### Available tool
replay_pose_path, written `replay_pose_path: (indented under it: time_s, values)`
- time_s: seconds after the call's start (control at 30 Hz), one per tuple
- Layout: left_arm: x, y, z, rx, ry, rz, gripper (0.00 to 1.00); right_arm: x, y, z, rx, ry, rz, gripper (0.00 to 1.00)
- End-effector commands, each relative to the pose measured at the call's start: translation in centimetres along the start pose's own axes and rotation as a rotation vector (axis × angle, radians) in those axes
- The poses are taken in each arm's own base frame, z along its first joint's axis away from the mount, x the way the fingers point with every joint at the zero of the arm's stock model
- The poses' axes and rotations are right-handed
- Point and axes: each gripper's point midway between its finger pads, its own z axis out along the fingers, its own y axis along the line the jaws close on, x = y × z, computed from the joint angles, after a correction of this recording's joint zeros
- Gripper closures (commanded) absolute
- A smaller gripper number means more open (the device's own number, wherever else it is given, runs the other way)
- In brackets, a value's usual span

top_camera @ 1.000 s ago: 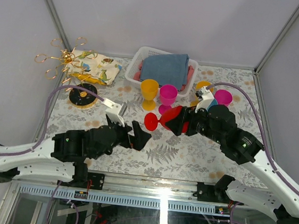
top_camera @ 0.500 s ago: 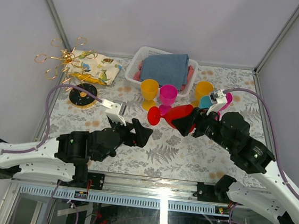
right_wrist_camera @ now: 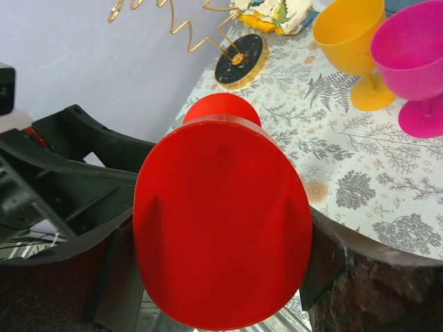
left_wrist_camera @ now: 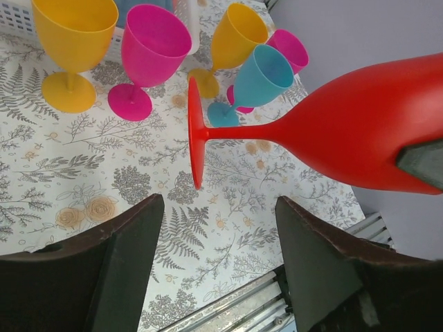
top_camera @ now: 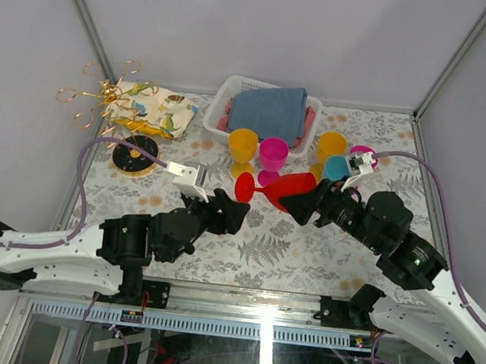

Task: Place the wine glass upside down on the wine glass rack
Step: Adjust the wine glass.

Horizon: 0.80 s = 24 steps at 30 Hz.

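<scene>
The right tool (top_camera: 303,204) is clamped on the bowl of the red wine glass (top_camera: 270,188). The glass hangs on its side above the middle of the worktop (top_camera: 288,252), with its foot toward the left arm. The left tool (left_wrist_camera: 218,228) stands apart and grips nothing, its fingers (left_wrist_camera: 131,235) just short of the foot's rim. Close behind the held glass crowd a yellow glass (top_camera: 242,145), a magenta glass (top_camera: 273,155), a second yellow glass (top_camera: 329,145) and a teal glass (top_camera: 338,168), the first two in front of the white basket (top_camera: 235,87) and the other two to the right of it. The wine glass rack (top_camera: 134,157) stands well apart at the far left, near the wall and beside a printed cloth (top_camera: 159,112). Bare worktop lies between the rack and the held glass.
</scene>
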Motion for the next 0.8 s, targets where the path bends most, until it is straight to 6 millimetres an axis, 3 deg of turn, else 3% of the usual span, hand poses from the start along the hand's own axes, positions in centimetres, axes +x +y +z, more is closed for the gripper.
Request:
replay_pose_path:
  time_s: [0.0, 0.63, 0.77]
  values:
    - [-1.7, -1.0, 0.5, -0.002, -0.072, -0.046, 0.38, -2.0, 2.8, -0.4, -0.123, -0.085, 0.029, 0.28]
    - [-2.5, -0.2, 0.9, -0.051, -0.130, -0.016, 0.69, -1.4, 3.8, -0.6, -0.190, -0.058, 0.052, 0.28]
    - [-2.7, -0.2, 1.1, -0.055, -0.146, -0.001, 0.85, -1.3, 4.2, -0.7, -0.204, -0.048, 0.058, 0.28]
